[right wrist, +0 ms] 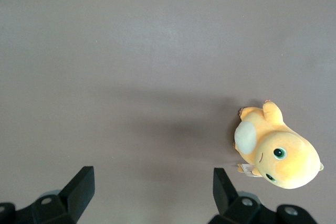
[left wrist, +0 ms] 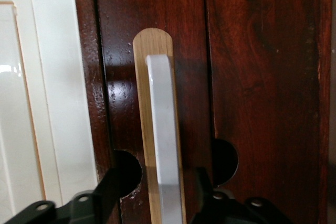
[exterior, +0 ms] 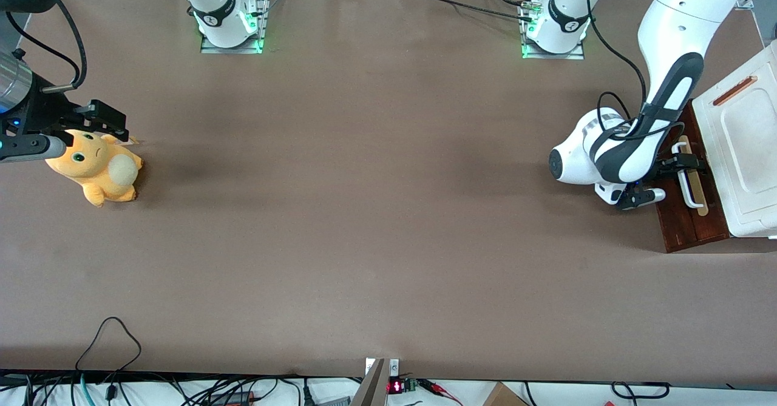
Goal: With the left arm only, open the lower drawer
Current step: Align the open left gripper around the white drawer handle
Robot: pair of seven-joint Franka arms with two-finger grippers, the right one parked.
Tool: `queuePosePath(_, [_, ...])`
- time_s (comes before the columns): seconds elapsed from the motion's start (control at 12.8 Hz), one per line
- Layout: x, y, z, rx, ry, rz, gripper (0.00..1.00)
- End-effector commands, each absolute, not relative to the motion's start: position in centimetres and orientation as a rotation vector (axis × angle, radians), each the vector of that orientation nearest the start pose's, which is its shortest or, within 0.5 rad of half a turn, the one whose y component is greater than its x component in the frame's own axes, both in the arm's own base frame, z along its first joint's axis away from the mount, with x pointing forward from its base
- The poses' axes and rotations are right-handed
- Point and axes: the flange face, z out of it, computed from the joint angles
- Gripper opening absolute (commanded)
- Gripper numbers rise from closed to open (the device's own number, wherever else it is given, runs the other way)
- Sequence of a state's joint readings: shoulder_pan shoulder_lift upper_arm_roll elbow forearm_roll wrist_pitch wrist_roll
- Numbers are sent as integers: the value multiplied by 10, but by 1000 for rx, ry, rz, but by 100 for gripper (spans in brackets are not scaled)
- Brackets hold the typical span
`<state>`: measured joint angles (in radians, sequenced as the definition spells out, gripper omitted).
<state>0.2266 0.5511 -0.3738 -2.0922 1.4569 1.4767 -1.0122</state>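
A: What is the setting?

B: A wide brown table [exterior: 364, 212], with the cabinet standing at the working arm's end, close to that table edge. Its white moulded top [exterior: 743, 145] faces the ceiling, and the dark red-brown front faces along the table toward the parked arm's end.

A: Where is the gripper?

B: The left arm [exterior: 661, 90] reaches down in front of the cabinet, and its gripper [left wrist: 157, 192] is right at the white bar handle [left wrist: 165, 145]. The fingers are spread apart, one black finger [left wrist: 113, 187] on either side of the bar. I cannot tell for sure whether they touch it.

A: And the lower drawer?

B: The lower drawer [left wrist: 262, 77] is directly ahead of the gripper. It looks closed, its front level with the wood beside it. The handle sits on a pale wood strip [left wrist: 143, 103].

A: Which relation matters for the pull?

B: The bar's long axis runs across the gap between the fingers, so closing should catch it squarely. The pull then probably goes straight away from the cabinet front, toward the parked arm's end.

A: Anything else there?

B: An orange plush toy [exterior: 97, 166] lies near the parked arm's table edge, well apart.
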Motion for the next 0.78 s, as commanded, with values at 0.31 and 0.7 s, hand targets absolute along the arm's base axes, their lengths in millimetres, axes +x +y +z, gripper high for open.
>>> queuePosePath(0.31, [536,35,175,-1666,44,13,52])
queuePosePath(0.7, [536,36,171,-1656,60,6,42])
